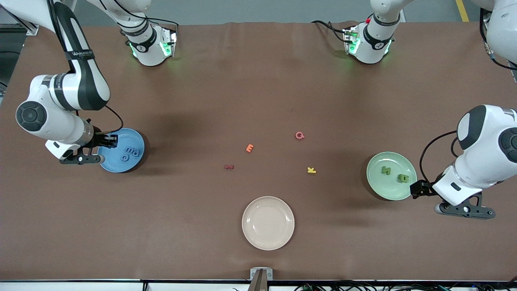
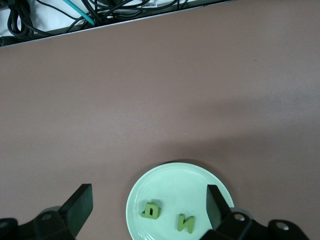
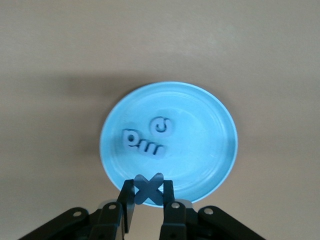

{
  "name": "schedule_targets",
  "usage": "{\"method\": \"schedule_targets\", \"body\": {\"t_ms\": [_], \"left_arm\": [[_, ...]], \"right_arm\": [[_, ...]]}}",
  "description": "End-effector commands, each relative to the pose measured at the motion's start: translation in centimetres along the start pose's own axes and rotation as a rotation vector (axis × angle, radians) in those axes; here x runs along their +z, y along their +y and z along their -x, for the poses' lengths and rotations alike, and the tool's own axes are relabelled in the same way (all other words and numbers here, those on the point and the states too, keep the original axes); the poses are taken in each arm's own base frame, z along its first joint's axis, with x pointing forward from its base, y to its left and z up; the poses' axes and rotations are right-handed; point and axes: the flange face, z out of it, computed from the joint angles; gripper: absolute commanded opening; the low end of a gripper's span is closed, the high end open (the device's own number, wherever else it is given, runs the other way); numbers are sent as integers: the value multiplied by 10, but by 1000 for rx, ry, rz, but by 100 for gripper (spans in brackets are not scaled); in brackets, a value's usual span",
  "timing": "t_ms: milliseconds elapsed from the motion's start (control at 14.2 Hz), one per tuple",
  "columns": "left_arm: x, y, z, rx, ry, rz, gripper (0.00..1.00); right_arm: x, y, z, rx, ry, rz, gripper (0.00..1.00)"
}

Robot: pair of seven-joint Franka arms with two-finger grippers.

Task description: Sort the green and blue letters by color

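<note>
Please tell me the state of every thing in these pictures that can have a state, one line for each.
Right gripper: shut on blue X, over blue plate.
Left gripper: open, empty, over green plate.
Blue plate: holds three blue letters.
Green plate: holds two green letters.
Beige plate: empty.
Orange E, pink G, red letter, yellow K: loose on table.

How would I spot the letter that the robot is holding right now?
Find the blue plate at the right arm's end of the table. Over its rim, the right gripper pinches a blue X; the other blue letters lie on the plate.
</note>
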Motion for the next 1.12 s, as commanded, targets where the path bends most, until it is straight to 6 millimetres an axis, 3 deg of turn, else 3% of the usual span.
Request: {"method": "schedule_targets", "body": {"t_ms": [0, 70, 141, 211, 351, 492, 633, 914, 1054], "left_arm": [[-23, 7, -4, -14, -44, -9, 100], [-35, 14, -2, -8, -49, -23, 100], [-46, 24, -2, 8, -49, -34, 100], [-53, 33, 0, 20, -60, -46, 100], [-67, 30, 4, 24, -64, -54, 100], [-90, 40, 11, 30, -75, -71, 100], [-107, 46, 18, 43, -99, -77, 100], [-174, 43, 42, -14, -97, -81, 100], [-197, 42, 55, -68, -111, -48, 100]], "right_arm": [[-3, 11, 13, -12, 6, -2, 53], [-4, 15, 14, -21, 2, -3, 91], [-7, 19, 15, -40, -2, -3, 100], [-9, 24, 15, -54, -5, -4, 100], [-19, 27, 12, -64, 2, -2, 100], [-38, 29, 7, -71, -10, -2, 100], [-69, 33, 3, -57, -35, -8, 100], [-133, 41, 5, -10, -88, -10, 100], [-167, 41, 13, 3, -97, -5, 100]]}}
